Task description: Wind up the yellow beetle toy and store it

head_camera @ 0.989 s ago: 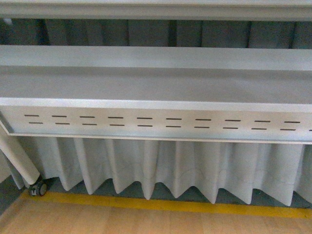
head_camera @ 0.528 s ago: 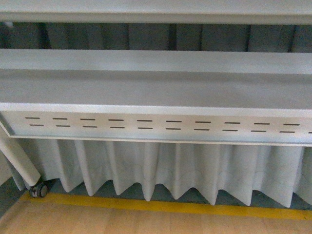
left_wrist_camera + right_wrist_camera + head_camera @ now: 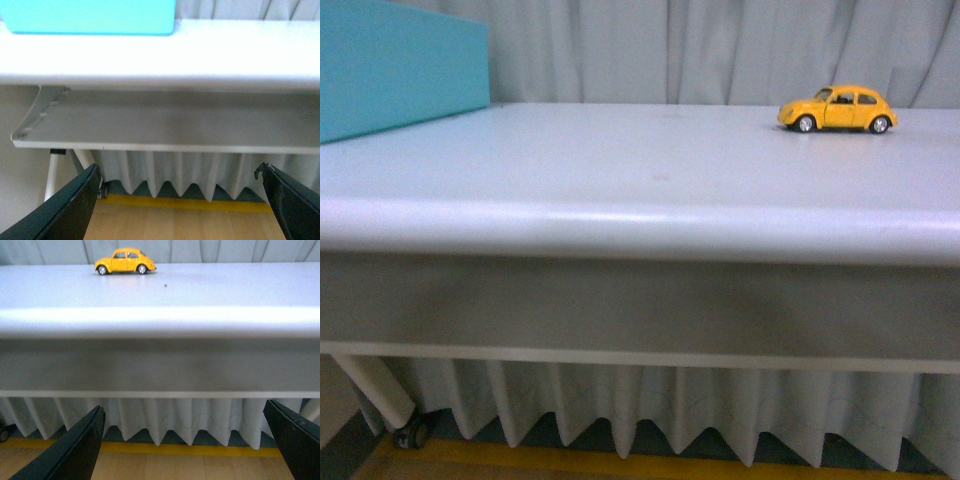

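Yellow beetle toy (image 3: pixel 837 109) stands on the pale surface (image 3: pixel 620 160), both arms low before it.

The toy sits on its four wheels, side-on to the front view, at the surface's far right, close to its back edge. A teal box (image 3: pixel 390 65) rests at the surface's far left, well apart from the toy. The left jaws and the right jaws are both spread wide, in front of the surface's near edge.

The left gripper (image 3: pixel 177 169) and the right gripper (image 3: pixel 183 407) are each empty, dark fingers (image 3: pixel 75 205) spread wide (only the tips showing).
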Motion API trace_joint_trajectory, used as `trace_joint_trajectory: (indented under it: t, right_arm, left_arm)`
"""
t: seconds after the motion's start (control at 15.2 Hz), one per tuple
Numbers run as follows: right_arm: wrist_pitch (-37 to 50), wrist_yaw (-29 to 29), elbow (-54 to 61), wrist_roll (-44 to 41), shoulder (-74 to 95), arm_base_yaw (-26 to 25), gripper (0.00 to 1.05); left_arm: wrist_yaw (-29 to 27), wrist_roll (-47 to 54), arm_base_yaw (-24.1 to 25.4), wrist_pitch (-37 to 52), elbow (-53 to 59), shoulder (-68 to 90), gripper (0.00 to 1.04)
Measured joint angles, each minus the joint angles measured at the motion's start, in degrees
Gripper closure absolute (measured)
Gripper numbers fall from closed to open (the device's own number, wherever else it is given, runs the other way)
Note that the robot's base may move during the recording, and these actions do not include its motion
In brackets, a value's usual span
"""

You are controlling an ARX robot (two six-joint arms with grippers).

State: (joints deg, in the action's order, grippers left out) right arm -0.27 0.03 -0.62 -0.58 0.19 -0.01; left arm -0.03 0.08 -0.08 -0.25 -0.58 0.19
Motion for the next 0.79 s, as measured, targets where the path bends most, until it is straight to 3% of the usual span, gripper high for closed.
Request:
trace_joint_trajectory:
  t: [0.79]
  right_arm:
    - [0.04, 0.00, 0.00, 0.15, 0.02, 0.00, 0.06]
  left_arm:
    - [0.00, -0.04, 0.00, 0.07, 0.00, 0.00, 0.07]
